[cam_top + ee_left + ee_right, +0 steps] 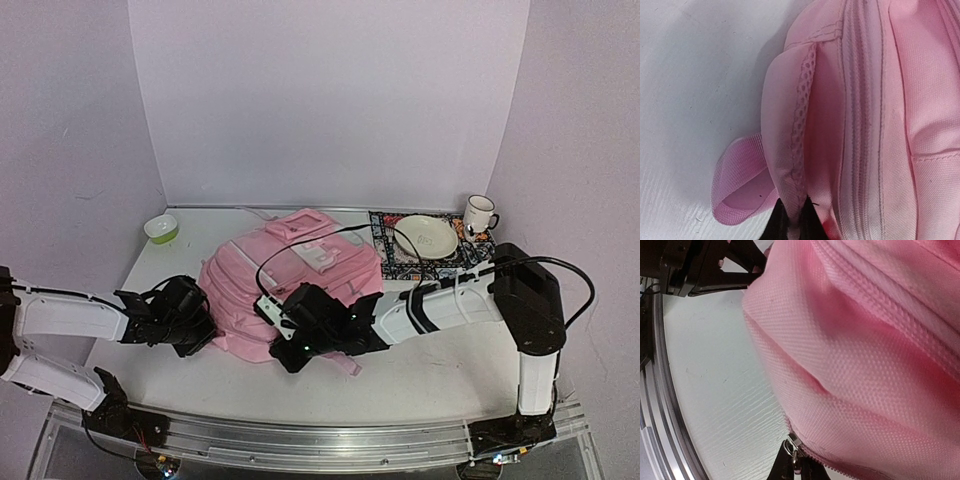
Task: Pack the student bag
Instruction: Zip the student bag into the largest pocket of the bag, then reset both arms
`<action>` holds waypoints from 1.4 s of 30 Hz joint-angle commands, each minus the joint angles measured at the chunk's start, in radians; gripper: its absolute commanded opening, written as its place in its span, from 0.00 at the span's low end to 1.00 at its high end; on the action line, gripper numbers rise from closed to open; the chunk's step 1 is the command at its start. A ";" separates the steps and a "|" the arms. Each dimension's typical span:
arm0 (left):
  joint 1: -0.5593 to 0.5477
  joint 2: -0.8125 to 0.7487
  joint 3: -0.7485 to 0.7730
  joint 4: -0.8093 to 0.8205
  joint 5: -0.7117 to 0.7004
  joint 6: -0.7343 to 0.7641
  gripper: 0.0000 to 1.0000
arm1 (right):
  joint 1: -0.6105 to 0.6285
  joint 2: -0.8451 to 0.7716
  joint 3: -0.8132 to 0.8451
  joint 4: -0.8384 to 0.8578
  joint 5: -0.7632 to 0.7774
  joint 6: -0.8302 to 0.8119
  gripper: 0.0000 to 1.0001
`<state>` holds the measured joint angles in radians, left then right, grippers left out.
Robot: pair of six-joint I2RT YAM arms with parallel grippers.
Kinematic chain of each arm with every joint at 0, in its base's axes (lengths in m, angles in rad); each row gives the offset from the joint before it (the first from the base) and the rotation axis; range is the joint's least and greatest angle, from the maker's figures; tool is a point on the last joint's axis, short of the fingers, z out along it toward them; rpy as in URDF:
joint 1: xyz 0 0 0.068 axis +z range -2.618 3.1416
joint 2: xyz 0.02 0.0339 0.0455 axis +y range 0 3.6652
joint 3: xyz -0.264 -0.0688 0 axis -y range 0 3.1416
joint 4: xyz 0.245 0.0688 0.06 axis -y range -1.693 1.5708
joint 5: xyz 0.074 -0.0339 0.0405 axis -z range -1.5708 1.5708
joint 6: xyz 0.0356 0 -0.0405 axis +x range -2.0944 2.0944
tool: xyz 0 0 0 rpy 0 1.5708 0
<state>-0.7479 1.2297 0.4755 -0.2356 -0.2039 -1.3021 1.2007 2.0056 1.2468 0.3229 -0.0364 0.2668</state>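
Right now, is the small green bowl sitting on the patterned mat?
No, the green bowl sits on the white table, left of the pink fabric backpack.

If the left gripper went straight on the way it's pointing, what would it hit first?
The student bag: the left gripper is shut on a fold by the mesh trim, so it would press into the bag's side.

White table (420,375): bag (300,270) (pink), bowl (161,229), mat (380,225)

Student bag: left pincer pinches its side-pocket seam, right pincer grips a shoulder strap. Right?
Not quite. In the right wrist view the right pincer is closed on the metal zipper pull of the student bag, not on a strap. The left pincer does pinch the side-pocket seam.
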 commanded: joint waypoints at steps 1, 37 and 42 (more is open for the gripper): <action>0.072 0.019 -0.004 -0.110 -0.098 0.070 0.00 | -0.017 -0.122 -0.050 -0.115 0.047 -0.050 0.00; 0.553 -0.122 0.396 -0.237 -0.007 0.669 0.99 | -0.541 -0.604 -0.308 -0.272 0.557 -0.065 0.98; 0.687 -0.269 0.402 -0.240 0.003 0.786 1.00 | -0.675 -0.815 -0.395 -0.298 0.730 -0.052 0.98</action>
<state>-0.1243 1.0942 0.8303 -0.4598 -0.2145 -0.6696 0.5909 1.3473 0.9106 0.0848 0.4854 0.1939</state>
